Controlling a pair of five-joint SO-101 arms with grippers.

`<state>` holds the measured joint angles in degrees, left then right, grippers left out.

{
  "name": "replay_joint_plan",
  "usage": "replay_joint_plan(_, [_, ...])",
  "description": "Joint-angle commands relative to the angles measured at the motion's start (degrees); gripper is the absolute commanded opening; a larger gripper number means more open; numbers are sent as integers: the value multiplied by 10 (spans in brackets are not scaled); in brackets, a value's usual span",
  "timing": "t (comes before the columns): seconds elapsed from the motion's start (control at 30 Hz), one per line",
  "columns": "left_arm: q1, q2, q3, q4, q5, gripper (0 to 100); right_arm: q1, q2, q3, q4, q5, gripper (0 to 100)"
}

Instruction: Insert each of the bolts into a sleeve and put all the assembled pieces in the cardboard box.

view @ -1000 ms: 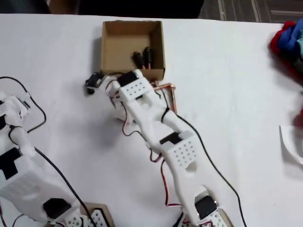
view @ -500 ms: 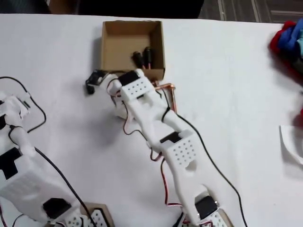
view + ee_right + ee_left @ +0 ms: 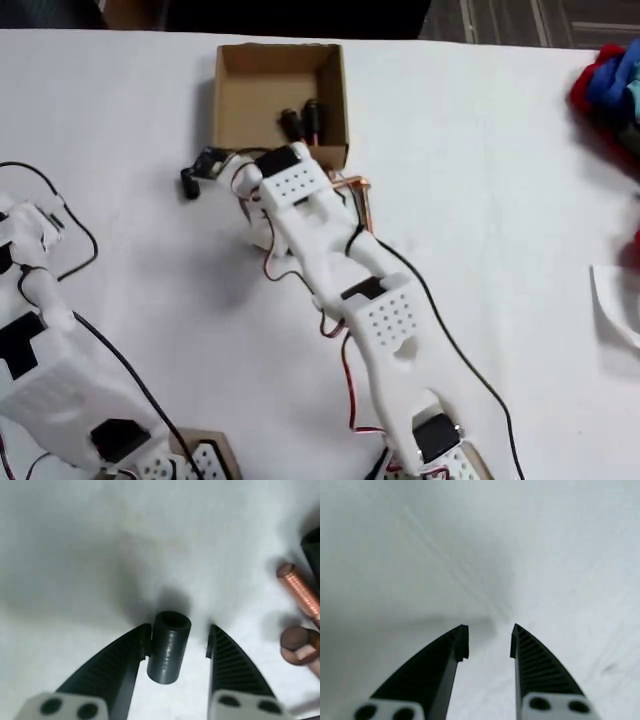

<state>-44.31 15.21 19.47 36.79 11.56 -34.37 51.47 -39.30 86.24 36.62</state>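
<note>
Beside cardboard box [image 3: 255, 100] | right hand [image 3: 178, 641] open around sleeve [image 3: 169, 652], shifted slightly rightward | left hand [image 3: 488, 642] narrowly open

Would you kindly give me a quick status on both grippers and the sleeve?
Left gripper open over table. Right gripper open, straddling sleeve, not clamped. Copper bolts close beside; nothing blocking.

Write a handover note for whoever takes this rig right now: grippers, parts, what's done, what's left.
Left gripper: open, empty, over bare table.
Right gripper: open, jaws either side of a black sleeve on the table, not yet clamped.
Two copper bolts lie loose beside it, near the cardboard box.
Done: two dark pieces lie in the box, apparently assembled.
Left: grasp the sleeve, fit the loose bolts into sleeves, box them.
</note>
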Motion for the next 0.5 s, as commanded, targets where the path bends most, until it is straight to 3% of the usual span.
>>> replay_joint_plan(0.0, [-3,-4,-25,3,-3,158,22,7,5,14,19,74])
replay_joint_plan(0.03, [-3,-4,-25,3,-3,158,22,7,3,14,19,15])
replay_joint_plan(0.27, [-2,-3,-26,3,-3,158,25,-10,-3,34,12,20])
replay_joint_plan(0.47, [25,-5,-29,29,-4,158,36,-116,-33,81,-109,21])
